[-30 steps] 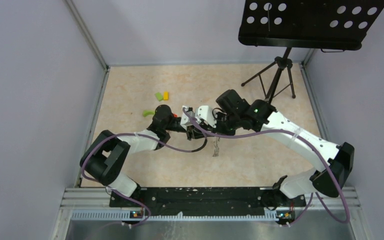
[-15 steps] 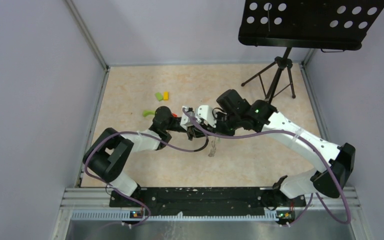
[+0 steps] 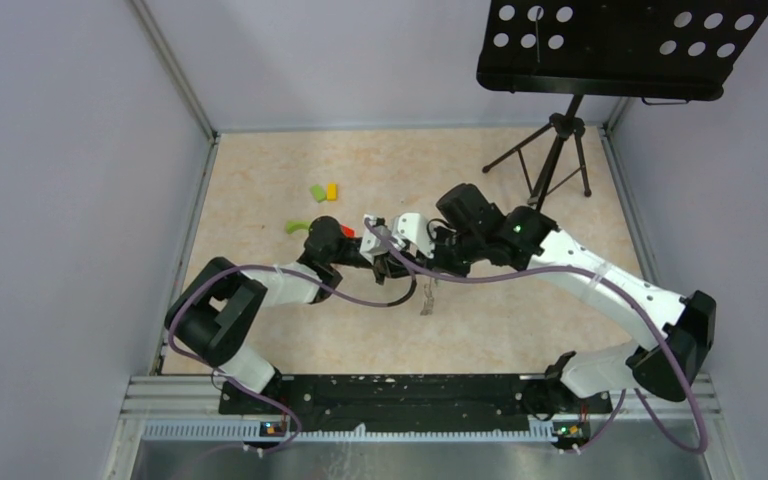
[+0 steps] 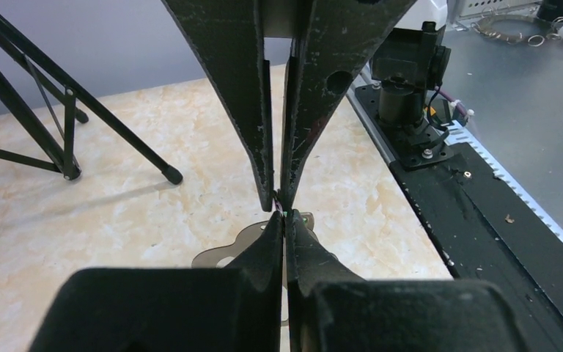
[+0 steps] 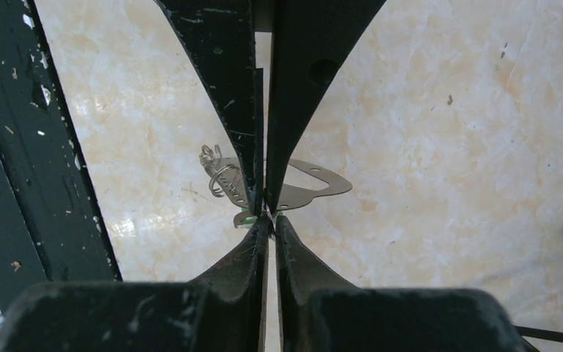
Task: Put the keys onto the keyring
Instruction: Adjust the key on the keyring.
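Found both arms tip to tip over mid table (image 3: 260, 180). Saw left end effector (image 4: 284, 213) clenched tight w/ a thin, green-flecked bit at its tips; couldn't tell what. Saw right end effector (image 5: 267, 213) clenched on the keys (image 5: 315, 183) nr the green tag, w/ a small wire loop (image 5: 220, 180) just beside. Spotted keys just below the meeting point in top view.

We note the keys (image 5: 311, 185) as thin bright metal, smooth, with a dull sheen. Desk (image 5: 447, 110): beige marbled top, smooth, faintly glossy. The jaws on both wrists look like black matt plastic, scuffed and pale-flecked. Stand (image 3: 620, 45): black perforated metal, matt.
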